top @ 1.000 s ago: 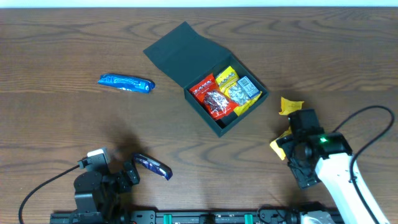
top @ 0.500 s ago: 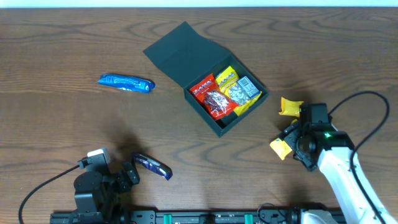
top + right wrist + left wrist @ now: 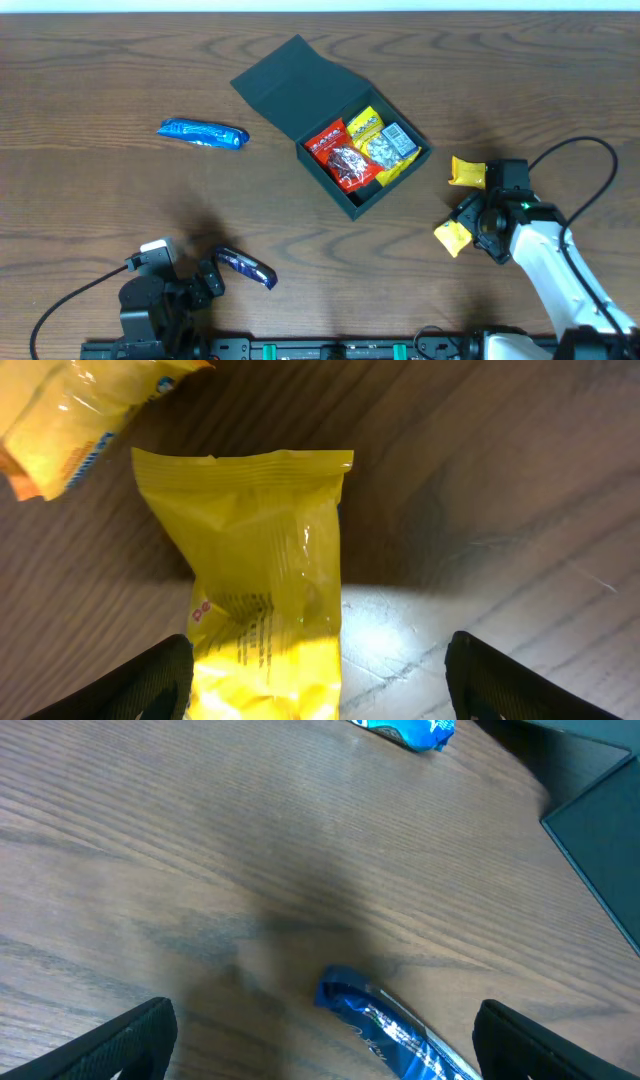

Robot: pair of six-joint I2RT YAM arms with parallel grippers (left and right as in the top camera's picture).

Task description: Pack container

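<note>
The container (image 3: 300,88), a dark green square box, sits in the middle of the counter (image 3: 90,60). Its long way runs from the open lid at top left to the box part at bottom right, which holds snack packets (image 3: 350,150). A light blue packet (image 3: 203,133) lies well to its left, and an upper yellow bag (image 3: 467,171) and a lower yellow bag (image 3: 449,236) lie near its right. The right hand (image 3: 318,685) is open around the lower yellow bag, maybe touching it, and the left hand (image 3: 325,1038) is wide open and empty, with a dark blue packet (image 3: 400,1038) just in front.
</note>
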